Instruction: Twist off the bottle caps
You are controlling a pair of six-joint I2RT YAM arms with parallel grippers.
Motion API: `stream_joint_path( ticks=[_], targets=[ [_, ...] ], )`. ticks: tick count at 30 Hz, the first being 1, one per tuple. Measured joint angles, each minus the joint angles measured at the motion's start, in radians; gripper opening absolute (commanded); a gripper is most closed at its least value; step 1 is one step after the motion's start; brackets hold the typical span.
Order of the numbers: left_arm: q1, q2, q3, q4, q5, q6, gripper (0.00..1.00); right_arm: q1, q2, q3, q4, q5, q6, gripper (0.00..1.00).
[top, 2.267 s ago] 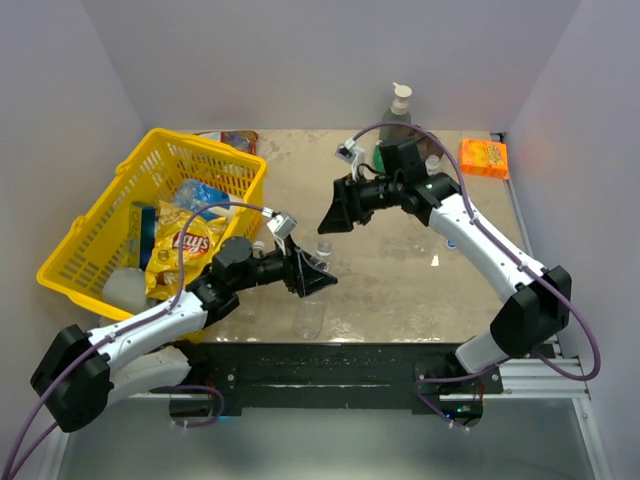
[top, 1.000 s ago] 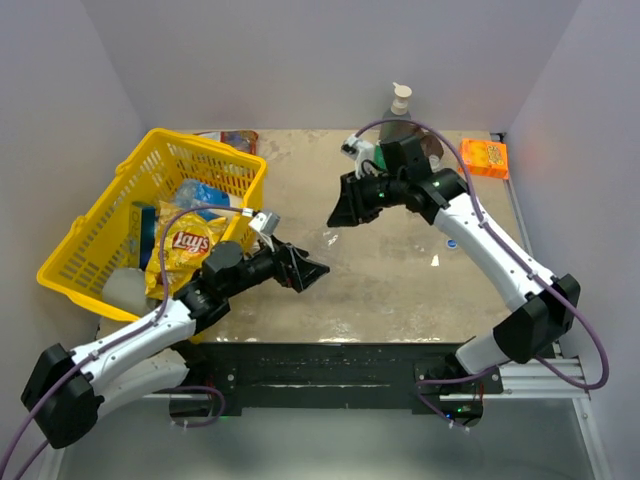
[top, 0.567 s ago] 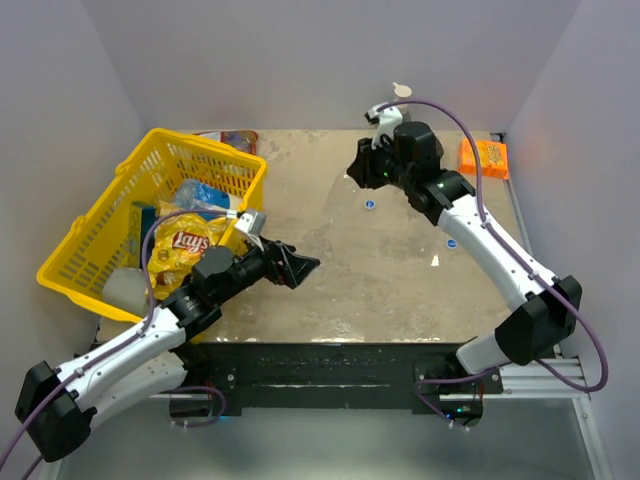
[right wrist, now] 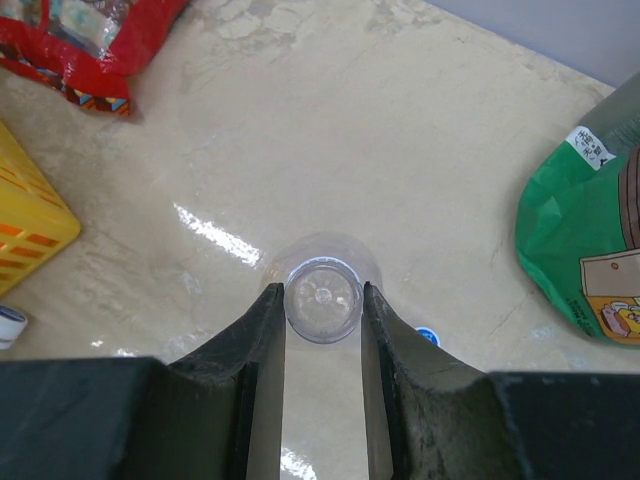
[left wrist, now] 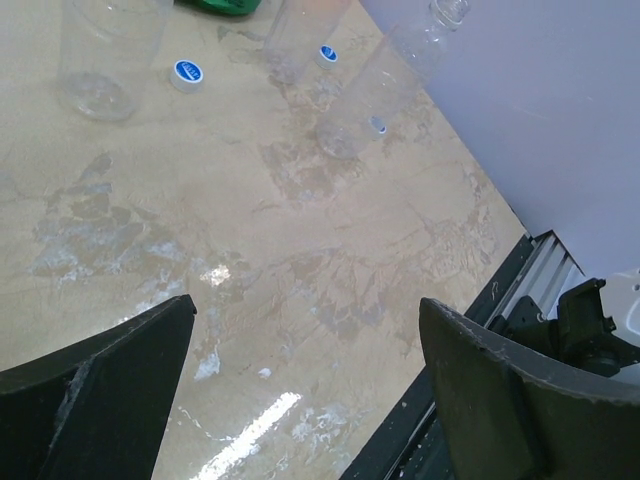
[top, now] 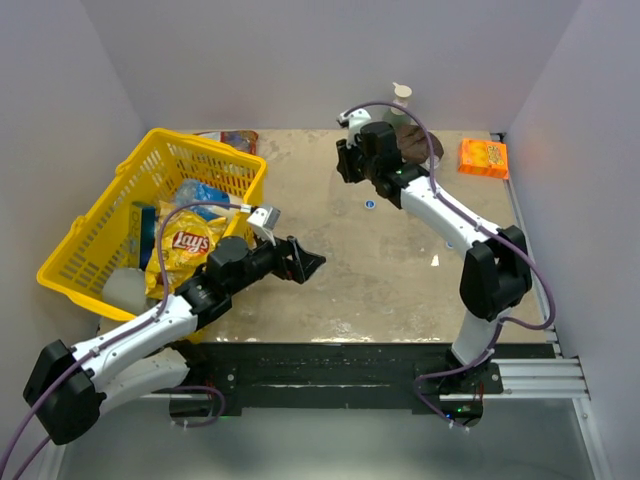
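Right wrist view: the right hand (right wrist: 322, 312) pinches a clear, round bottle (right wrist: 322, 296), seen end-on, with the glossy mottled surface (right wrist: 400, 150) beneath. Left hand (left wrist: 305, 305), held well up, gapes wide and empty; flat blue caps (left wrist: 188, 71) lie loose on the surface.

- We see the left arm (top: 150, 325) stretched from its base at the near left, its forearm angled toward the middle of the tabletop (top: 400, 290).
- The left pincer (top: 308, 264) stands spread wide. Its two fingers (left wrist: 100, 400) sit at the lower corners of the left wrist view.
- The right arm (top: 450, 215) bends at the elbow on the right, and its forearm runs to the far centre.
- The right pincer (top: 343, 160) points more sideways than down. Its fingers (right wrist: 255, 380) are drawn close, pressing both sides of a clear bottle (right wrist: 322, 297).
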Motion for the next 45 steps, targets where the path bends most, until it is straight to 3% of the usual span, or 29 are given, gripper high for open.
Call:
stream_joint_path(
  ticks=[13, 17, 18, 21, 24, 29, 30, 31, 38, 45],
  targets=[
    [0.000, 0.000, 0.002, -0.002, 0.000, 0.008, 1.00, 0.068, 0.042, 0.046, -0.022, 0.052, -0.054, 0.02],
    [0.000, -0.010, 0.002, -0.004, -0.001, 0.008, 1.00, 0.068, 0.054, 0.058, -0.018, 0.056, -0.053, 0.21],
    [0.000, -0.012, 0.002, -0.004, -0.002, 0.008, 1.00, 0.068, 0.055, 0.060, -0.019, 0.057, -0.053, 0.32],
    [0.000, -0.022, 0.002, -0.005, -0.004, 0.008, 1.00, 0.069, 0.056, 0.066, -0.029, 0.059, -0.054, 0.51],
    [0.000, -0.028, 0.002, -0.008, -0.010, 0.008, 1.00, 0.069, 0.063, 0.083, -0.058, 0.062, -0.052, 0.60],
    [0.000, -0.030, 0.002, -0.031, -0.030, 0.007, 1.00, 0.069, 0.087, 0.127, -0.115, 0.060, -0.044, 0.65],
    [0.000, -0.030, 0.002, -0.039, -0.035, 0.007, 1.00, 0.069, 0.090, 0.136, -0.125, 0.059, -0.042, 0.75],
    [0.000, -0.030, 0.002, -0.046, -0.040, 0.007, 1.00, 0.069, 0.092, 0.145, -0.137, 0.058, -0.040, 0.77],
    [0.000, -0.003, 0.042, -0.175, -0.100, 0.019, 0.95, 0.067, 0.098, 0.207, -0.150, 0.036, -0.005, 0.83],
    [-0.034, 0.098, 0.179, -0.393, -0.231, 0.069, 0.93, 0.056, 0.097, 0.248, -0.153, 0.002, 0.037, 0.87]
  ],
)
